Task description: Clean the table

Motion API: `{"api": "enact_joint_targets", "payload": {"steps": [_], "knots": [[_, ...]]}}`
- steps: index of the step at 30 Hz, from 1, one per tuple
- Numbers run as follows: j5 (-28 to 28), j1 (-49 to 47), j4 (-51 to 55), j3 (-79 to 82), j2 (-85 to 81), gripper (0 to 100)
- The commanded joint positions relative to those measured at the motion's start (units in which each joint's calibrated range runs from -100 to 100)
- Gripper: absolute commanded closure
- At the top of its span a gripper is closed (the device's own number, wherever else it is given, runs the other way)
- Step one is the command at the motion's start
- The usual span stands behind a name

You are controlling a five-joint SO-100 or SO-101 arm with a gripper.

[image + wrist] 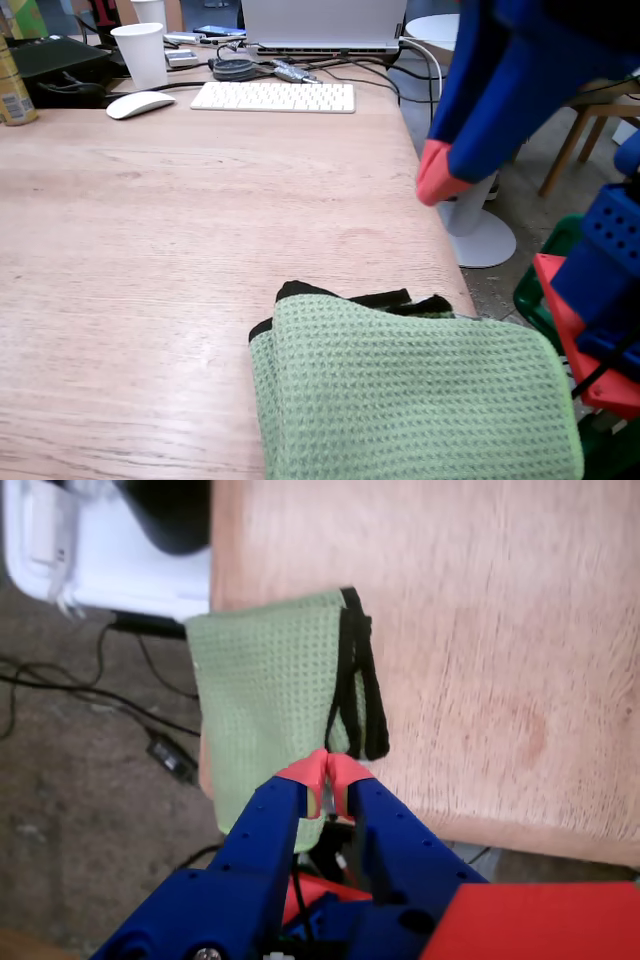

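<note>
- We find the gripper [326, 770] above the table [180, 250], its red-tipped jaws pressed together with nothing between them; in the wrist view the tips sit over the near edge of the cloth [265, 705].
- The table fills most of the fixed view. Its wiped area looks bare; a keyboard [272, 96], mouse [140, 104] and cup [141, 55] stand at the far end.
- The cloth, green with a black trim [362, 680], lies folded at the table's corner, and part of it overhangs the edge in the wrist view.
- We judge the step in hand to be taking up the cloth, since the jaws hold nothing.
- To do it well, we would part the jaws first, then descend on the part resting on wood, not the overhang, which would give way under pressure.
- We advise gripping across the folded layers near the trim, so the whole cloth comes along rather than one ply.
- Risk noted: a push toward the edge may slide the cloth off the table.
</note>
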Motion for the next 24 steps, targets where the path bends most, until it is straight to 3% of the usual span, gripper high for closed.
{"api": "enact_joint_targets", "payload": {"steps": [1, 24], "knots": [[-0.1, -3.9, 2.4, -8.0, 0.2, 100], [0.3, -2.7, 1.7, -12.1, 4.1, 100]]}}
